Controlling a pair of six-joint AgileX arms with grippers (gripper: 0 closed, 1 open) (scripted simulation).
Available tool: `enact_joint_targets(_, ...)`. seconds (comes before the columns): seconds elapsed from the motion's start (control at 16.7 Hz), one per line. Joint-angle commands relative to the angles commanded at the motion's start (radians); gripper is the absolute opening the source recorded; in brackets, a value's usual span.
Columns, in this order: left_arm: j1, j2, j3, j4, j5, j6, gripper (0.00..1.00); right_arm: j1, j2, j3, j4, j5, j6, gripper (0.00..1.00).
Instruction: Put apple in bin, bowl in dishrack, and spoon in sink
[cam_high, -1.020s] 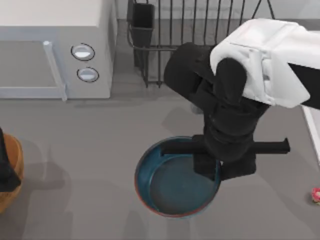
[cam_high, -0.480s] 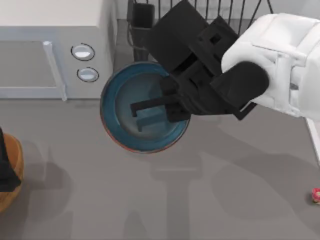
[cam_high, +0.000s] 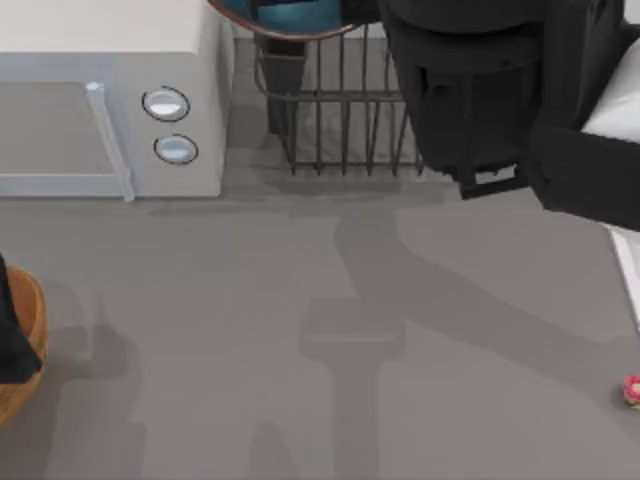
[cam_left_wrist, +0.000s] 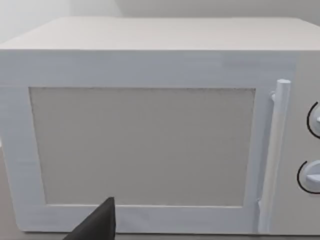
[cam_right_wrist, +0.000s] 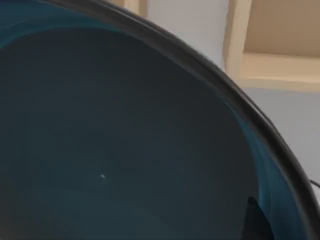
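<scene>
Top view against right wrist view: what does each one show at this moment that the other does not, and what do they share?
The top view alone shows the dishrack with its dark utensil cup, the white microwave with two round knobs, the orange-tan bin at the table's left edge, the tiny pink spoon at the right edge, and the right arm reaching over the rack. The right wrist view alone shows the bowl's blue inside up close, with pale wall and a beige panel beyond its rim. Both show the bowl.

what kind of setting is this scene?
Likely a rendered kitchen counter: a white box microwave with two round knobs, a dark wire dishrack, and a large blue bowl above it.
</scene>
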Motion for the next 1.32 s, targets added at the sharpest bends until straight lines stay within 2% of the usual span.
enact_joint_targets(0.24,0.000,0.000,0.000,0.000,0.000,0.000,1.00,0.024,-0.062,-0.004,0.127,0.123,-0.101,0.00)
enact_joint_targets(0.66,0.000,0.000,0.000,0.000,0.000,0.000,1.00,0.012,-0.048,-0.003,0.146,0.119,-0.104,0.00)
enact_joint_targets(0.9,0.000,0.000,0.000,0.000,0.000,0.000,1.00,-0.066,0.095,-0.014,0.296,0.040,-0.107,0.00)
enact_joint_targets(1.32,0.000,0.000,0.000,0.000,0.000,0.000,1.00,-0.303,0.448,-0.083,0.750,-0.192,-0.118,0.00)
